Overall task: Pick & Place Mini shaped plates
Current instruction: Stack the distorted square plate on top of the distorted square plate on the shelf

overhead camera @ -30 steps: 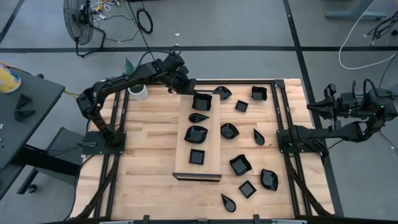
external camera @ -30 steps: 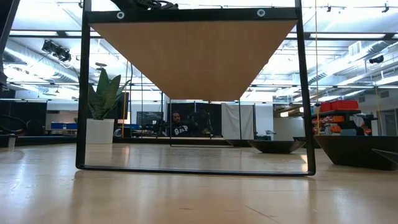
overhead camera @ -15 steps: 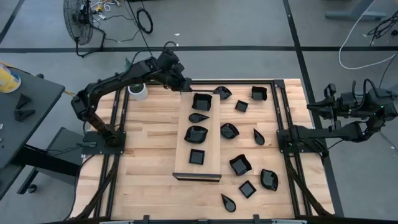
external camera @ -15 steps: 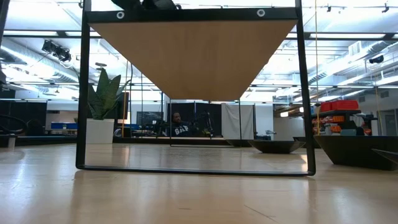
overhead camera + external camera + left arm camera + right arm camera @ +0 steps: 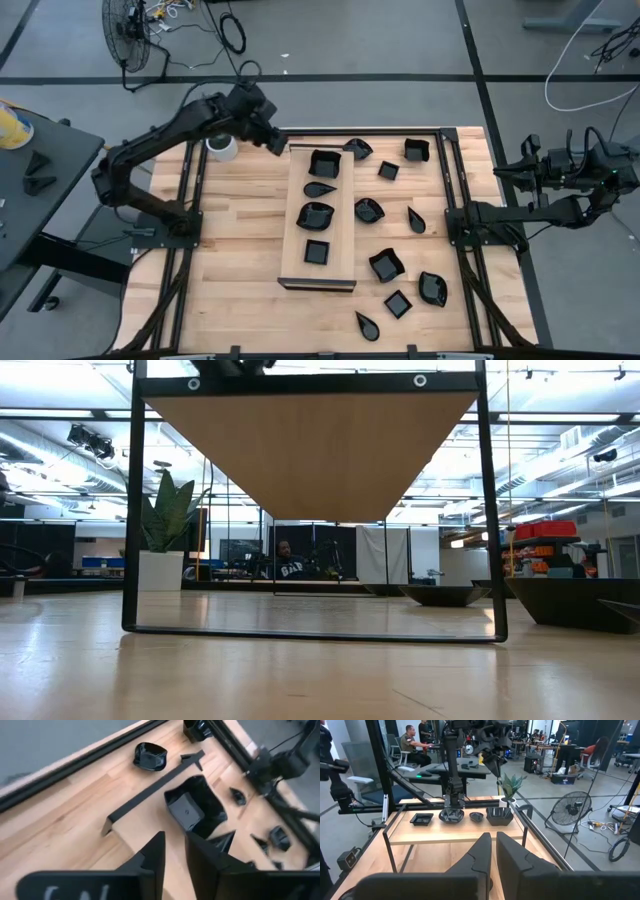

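The left gripper (image 5: 268,135) hangs up in the air past the far end of the long pale wooden board (image 5: 296,222), holding nothing. Its two dark fingers (image 5: 152,852) sit near each other with a thin gap between them. Just ahead of it, on the board, sits the shiny black square dish with wavy walls (image 5: 196,807). Three more little black dishes sit in a row further down the board: a teardrop (image 5: 320,189), a leaf bowl (image 5: 315,214) and a small square (image 5: 316,251). Many other small black dishes (image 5: 386,265) lie on the wooden table (image 5: 235,240), off to the far side of the board from this gripper. The small white pot with a green plant (image 5: 222,146) stands close by the left arm.

The right gripper (image 5: 492,845) waits off the table's other side, fingers nearly pressed together, pinching nothing.

What could go wrong? I think the left arm could bump the white pot, because it is so near. It could also clip the tall wall of the square dish if it swings back low, and push it off the board.

A second ago the left gripper was right over the square dish with its fingers wider. Now it has pulled back and away, and the fingers have come closer. The dish stayed put.
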Robot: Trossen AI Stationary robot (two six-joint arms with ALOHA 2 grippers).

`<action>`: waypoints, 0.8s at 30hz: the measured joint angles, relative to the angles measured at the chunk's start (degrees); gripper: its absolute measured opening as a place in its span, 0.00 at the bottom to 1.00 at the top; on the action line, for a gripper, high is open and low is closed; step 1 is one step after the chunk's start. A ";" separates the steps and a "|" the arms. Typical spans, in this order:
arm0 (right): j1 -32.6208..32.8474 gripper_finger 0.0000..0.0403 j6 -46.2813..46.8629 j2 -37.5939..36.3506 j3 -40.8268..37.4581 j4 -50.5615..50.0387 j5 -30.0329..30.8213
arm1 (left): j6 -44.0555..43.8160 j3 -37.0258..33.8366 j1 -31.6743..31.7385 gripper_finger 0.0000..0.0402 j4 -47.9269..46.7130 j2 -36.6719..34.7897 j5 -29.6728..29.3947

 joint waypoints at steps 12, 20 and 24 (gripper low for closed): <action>0.01 0.08 0.00 0.00 0.01 0.00 0.00 | -1.47 -15.43 -7.44 0.01 1.52 -13.93 -4.81; 0.00 0.08 0.00 0.00 0.01 0.00 0.00 | -1.10 -27.66 -15.88 0.01 8.01 -23.50 -6.20; 0.02 0.08 0.01 0.00 0.00 -0.02 0.00 | 1.60 -31.25 -19.23 0.02 11.08 -27.12 -6.28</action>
